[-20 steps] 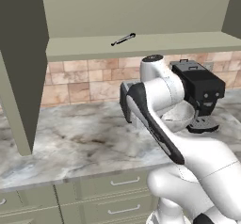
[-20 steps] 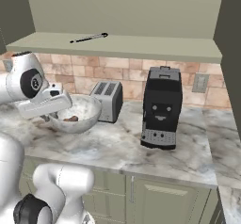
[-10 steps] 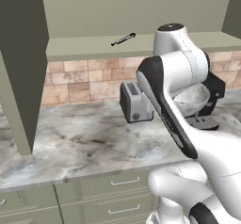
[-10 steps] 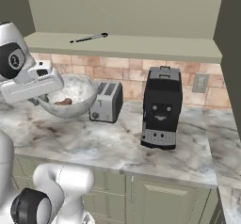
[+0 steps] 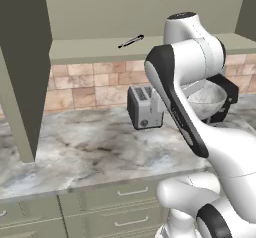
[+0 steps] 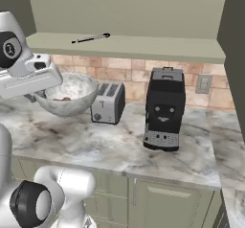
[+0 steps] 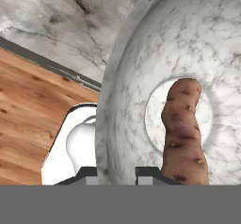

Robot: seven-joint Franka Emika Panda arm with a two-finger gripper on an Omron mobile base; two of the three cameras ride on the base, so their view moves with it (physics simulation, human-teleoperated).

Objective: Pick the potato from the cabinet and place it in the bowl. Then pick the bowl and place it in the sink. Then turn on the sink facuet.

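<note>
Jaws pinch only the bowl [image 6: 67, 95] rim, lifted clear of the tabletop [image 6: 110, 143], so tilting may slip it or spill the potato [image 7: 183, 131].

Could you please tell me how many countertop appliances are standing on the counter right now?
2. The toaster stands by the backsplash beside the raised bowl; the black coffee machine stands to its right. The arm may hide others.
</note>
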